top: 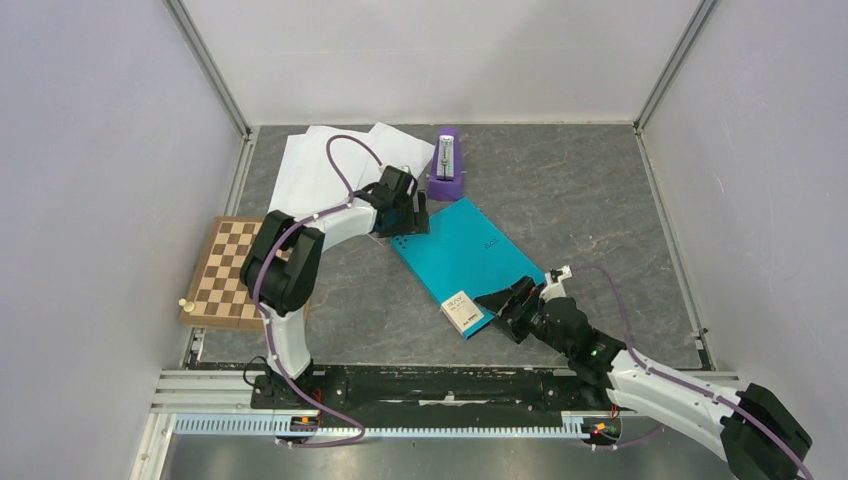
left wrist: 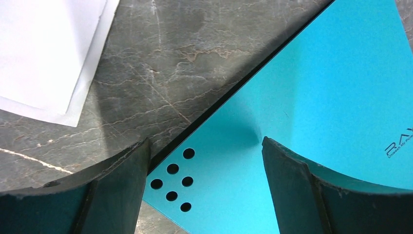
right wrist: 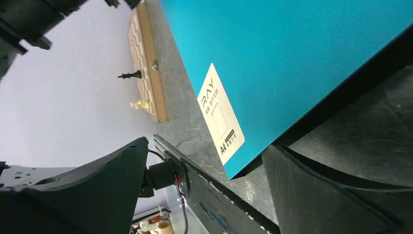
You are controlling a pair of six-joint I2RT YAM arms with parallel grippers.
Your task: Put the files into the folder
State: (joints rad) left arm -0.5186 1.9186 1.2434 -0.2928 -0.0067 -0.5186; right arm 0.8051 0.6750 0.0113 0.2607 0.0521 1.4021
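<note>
The teal folder [top: 465, 245] lies shut on the table's middle, its white label [top: 461, 310] at the near corner. The white files [top: 320, 165] lie spread at the back left, outside the folder. My left gripper [top: 408, 215] is open and empty over the folder's far left corner; in the left wrist view its fingers straddle that corner [left wrist: 204, 144], above the teal cover [left wrist: 316, 87] with its small holes. My right gripper [top: 510, 305] is open and empty at the folder's near right edge. In the right wrist view [right wrist: 204, 146] the label [right wrist: 220, 114] lies between the fingers.
A brown chessboard [top: 225, 270] with a few pieces sits at the left edge, also in the right wrist view [right wrist: 146, 63]. A purple object [top: 445, 165] stands just behind the folder. A corner of the files [left wrist: 44, 53] shows left of my left gripper.
</note>
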